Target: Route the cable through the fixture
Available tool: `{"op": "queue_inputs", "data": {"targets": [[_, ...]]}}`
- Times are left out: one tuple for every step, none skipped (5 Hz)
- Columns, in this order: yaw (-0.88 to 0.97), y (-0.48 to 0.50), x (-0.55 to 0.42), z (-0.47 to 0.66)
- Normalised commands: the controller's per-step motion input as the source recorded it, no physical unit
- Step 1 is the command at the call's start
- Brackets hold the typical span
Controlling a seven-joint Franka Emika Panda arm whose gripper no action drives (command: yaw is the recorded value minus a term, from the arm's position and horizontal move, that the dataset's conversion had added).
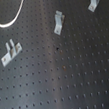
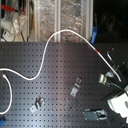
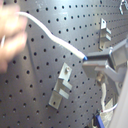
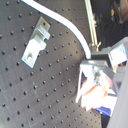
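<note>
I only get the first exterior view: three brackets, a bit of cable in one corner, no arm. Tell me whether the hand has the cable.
Observer: In the first wrist view, the cable ends between the fingertips of the hand, so it looks gripped.
Operator: Say where the hand is.
Observer: At the second exterior view's lower right.
Operator: Describe the cable's run.
Observer: In the second exterior view, it arches up from the second exterior view's left edge, then drops past a red mark towards the hand.
</note>
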Motion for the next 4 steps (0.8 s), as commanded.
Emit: {"op": "queue_inputs", "data": {"targets": [[0.00, -0.039, 0.011, 0.00], [0.00, -0.010, -0.018, 0.01], [-0.21, -0.200, -0.351, 0.74], [-0.31, -0.072, -0.492, 0.72]]}}
